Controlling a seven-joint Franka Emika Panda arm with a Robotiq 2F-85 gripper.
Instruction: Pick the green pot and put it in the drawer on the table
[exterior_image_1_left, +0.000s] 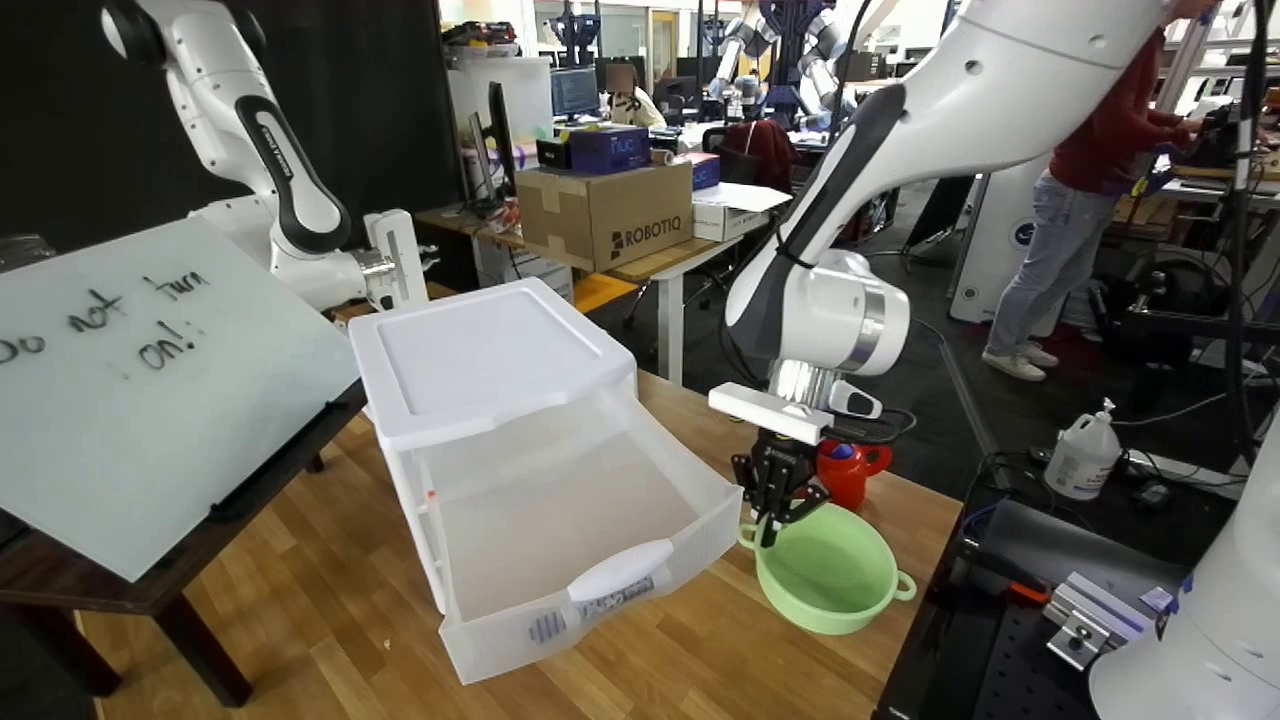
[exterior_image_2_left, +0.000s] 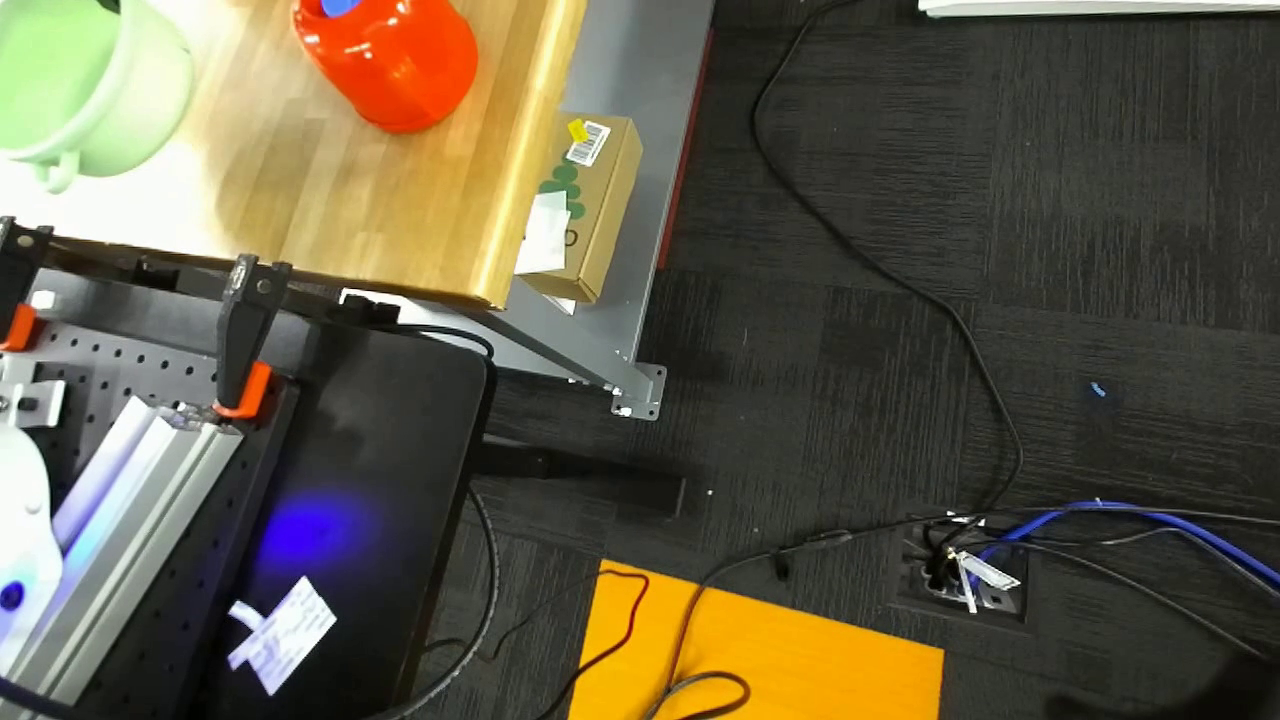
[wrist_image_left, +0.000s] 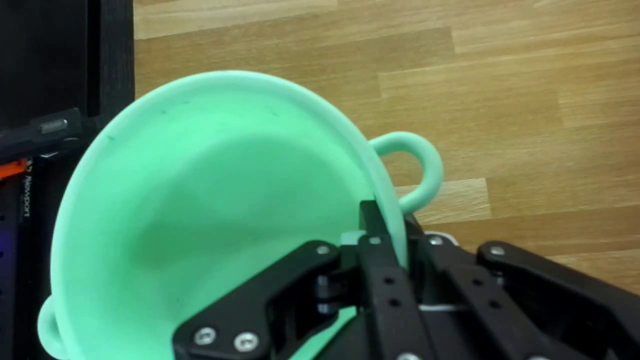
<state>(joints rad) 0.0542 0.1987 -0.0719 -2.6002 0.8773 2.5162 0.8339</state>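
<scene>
The light green pot (exterior_image_1_left: 830, 575) is at the table's right end in an exterior view, beside the drawer. It also shows at the corner of an exterior view (exterior_image_2_left: 150, 95) and fills much of the wrist view (wrist_image_left: 225, 175). My gripper (exterior_image_1_left: 770, 528) is closed around the pot's rim near one side handle; in the wrist view its fingers (wrist_image_left: 391, 214) lie either side of the wall. I cannot tell whether the pot's base touches the table (exterior_image_1_left: 330, 620). The white translucent drawer (exterior_image_1_left: 520, 640) is pulled out of its unit, and no object shows inside it.
A red jug (exterior_image_1_left: 843, 478) stands just behind the green pot and also shows in an exterior view (exterior_image_2_left: 415, 70). The drawer's white unit (exterior_image_1_left: 490, 350) and a handwritten white board (exterior_image_1_left: 150, 420) stand to the left. Black clamps (exterior_image_2_left: 245, 325) hold the table's edge near the robot base.
</scene>
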